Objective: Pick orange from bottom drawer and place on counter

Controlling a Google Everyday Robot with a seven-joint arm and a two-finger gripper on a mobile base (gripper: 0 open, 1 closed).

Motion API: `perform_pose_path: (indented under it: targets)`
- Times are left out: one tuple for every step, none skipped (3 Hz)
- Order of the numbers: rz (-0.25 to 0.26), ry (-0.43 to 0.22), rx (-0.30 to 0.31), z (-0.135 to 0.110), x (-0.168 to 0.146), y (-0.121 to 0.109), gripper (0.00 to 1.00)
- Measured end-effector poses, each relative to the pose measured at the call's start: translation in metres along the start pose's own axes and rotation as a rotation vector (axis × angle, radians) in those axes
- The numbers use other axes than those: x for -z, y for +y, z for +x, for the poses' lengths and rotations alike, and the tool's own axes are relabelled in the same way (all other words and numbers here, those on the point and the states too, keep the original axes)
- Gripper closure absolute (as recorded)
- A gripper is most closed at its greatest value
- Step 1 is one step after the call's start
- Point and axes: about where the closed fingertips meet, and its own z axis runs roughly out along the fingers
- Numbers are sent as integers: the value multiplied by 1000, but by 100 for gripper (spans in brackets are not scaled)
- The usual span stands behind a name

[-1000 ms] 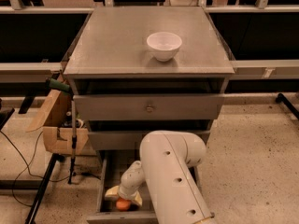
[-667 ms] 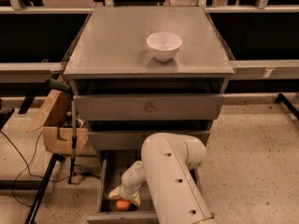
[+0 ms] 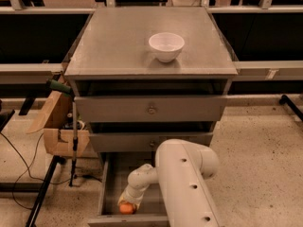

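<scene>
Grey and matte, the broad squarish counter [image 3: 113, 46] of the drawer cabinet is seen from above, and a round white bowl [image 3: 166, 46] is set on it, a little right of the middle. Below the counter, two grey upper drawers [image 3: 151, 109] with small round centre knobs are stacked one over the other. Beneath them, the long, shallow grey bottom drawer [image 3: 103, 188] is pulled out toward the near side. A small round orange fruit [image 3: 126, 208] is found on the drawer floor at its near left corner, close to the front wall. The robot's thick white arm [image 3: 184, 183] is bent down into the drawer from the near right. Its claw [image 3: 129, 198] is placed directly over the orange, with its fingers around the fruit's sides. Whether the claw is released or clenched on the fruit cannot be told. A brown cardboard box [image 3: 59, 126] is seen just left of the cabinet, and pale speckled floor [image 3: 265, 164] is spread to the right.
</scene>
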Motion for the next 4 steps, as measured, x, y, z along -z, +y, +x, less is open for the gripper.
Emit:
perform_pose_path:
  targets:
    - [35,-2,-20,-3,17,4,83]
    - [69,51,-21,0,63,9,100]
    - [62,109,28,-7,137,10,100]
    - [26,131,78,-21,212,10,100]
